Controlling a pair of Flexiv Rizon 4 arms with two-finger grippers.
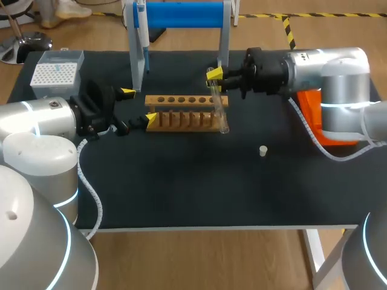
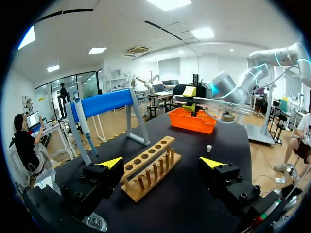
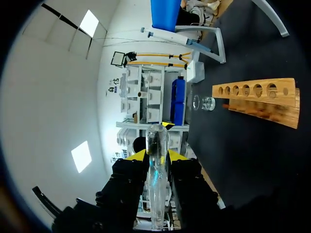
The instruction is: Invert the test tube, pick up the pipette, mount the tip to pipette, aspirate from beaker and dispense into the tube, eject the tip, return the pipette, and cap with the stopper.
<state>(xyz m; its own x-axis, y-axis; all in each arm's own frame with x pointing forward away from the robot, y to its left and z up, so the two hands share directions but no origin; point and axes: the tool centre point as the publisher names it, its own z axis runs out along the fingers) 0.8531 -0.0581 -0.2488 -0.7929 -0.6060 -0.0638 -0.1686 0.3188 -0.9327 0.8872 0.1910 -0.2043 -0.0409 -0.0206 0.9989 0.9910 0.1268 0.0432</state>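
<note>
My right gripper is shut on a clear glass test tube, which hangs tilted over the right end of the wooden rack. In the right wrist view the tube runs out between the yellow-tipped fingers. My left gripper stands open at the rack's left end, nothing between its fingers; the rack lies just ahead of it. The pipette hangs on the blue-barred stand. A small white stopper lies on the mat. The beaker stands left of the rack.
A white tip box sits at the back left corner. An orange bin stands at the right, partly behind my right arm. The stand's blue bar spans the back of the table behind the rack.
</note>
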